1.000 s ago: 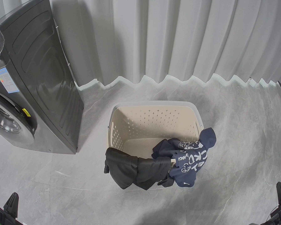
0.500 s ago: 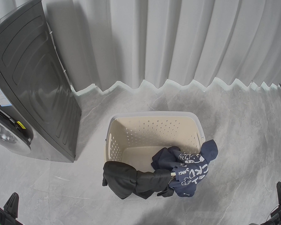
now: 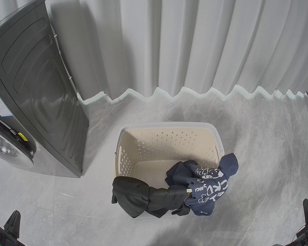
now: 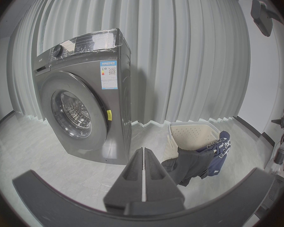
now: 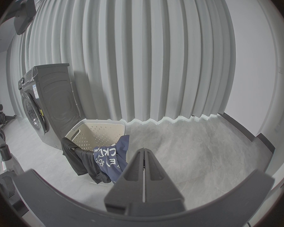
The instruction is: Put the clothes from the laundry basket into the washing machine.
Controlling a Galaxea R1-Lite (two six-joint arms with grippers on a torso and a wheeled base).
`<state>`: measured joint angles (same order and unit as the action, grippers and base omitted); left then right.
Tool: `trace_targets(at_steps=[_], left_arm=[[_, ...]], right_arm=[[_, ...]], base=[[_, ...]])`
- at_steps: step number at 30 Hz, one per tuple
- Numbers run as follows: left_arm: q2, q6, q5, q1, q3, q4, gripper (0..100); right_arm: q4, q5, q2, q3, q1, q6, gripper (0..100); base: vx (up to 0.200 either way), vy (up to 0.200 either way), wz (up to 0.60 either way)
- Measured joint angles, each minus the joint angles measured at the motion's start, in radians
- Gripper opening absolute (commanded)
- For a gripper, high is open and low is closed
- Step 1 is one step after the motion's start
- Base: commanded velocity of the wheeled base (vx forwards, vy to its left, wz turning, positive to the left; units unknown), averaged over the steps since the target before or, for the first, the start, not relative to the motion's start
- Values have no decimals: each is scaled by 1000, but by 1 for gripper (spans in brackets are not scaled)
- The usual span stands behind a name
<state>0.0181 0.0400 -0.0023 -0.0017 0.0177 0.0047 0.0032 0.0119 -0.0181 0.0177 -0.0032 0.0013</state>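
A cream laundry basket (image 3: 167, 124) stands on the floor in the middle of the head view. A black garment (image 3: 140, 195) hangs over its near rim, and a navy printed garment (image 3: 205, 183) is draped over its near right corner. The grey washing machine (image 3: 41, 86) stands to the left, and its round door (image 4: 72, 114) stands ajar. My left gripper (image 4: 143, 149) is shut and holds nothing, low and short of the machine and the basket (image 4: 192, 133). My right gripper (image 5: 144, 150) is also shut with nothing in it, away from the navy garment (image 5: 112, 161).
A white pleated curtain (image 3: 195, 35) runs along the whole back, behind the basket and machine. Grey floor tiles (image 3: 270, 147) lie open to the right of the basket and between the basket and the machine.
The head camera shifted during the first half second, so the basket sits lower and the machine farther left in the picture. The clothes and basket themselves have not moved.
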Motion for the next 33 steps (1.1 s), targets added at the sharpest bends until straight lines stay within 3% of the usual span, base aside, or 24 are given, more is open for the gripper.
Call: trace_targets(at_steps=[7,19,28,33], left_arm=[[0,0,0,0,0,0,0],[0,1,0,0,0,0,0],[0,0,0,0,0,0,0],[0,1,0,0,0,0,0]], right_arm=[[0,0,0,0,0,0,0],[0,0,0,0,0,0,0],[0,0,0,0,0,0,0],[0,0,0,0,0,0,0]], base=[[0,-171,0],[0,0,0],[200,0,0],[0,0,0]])
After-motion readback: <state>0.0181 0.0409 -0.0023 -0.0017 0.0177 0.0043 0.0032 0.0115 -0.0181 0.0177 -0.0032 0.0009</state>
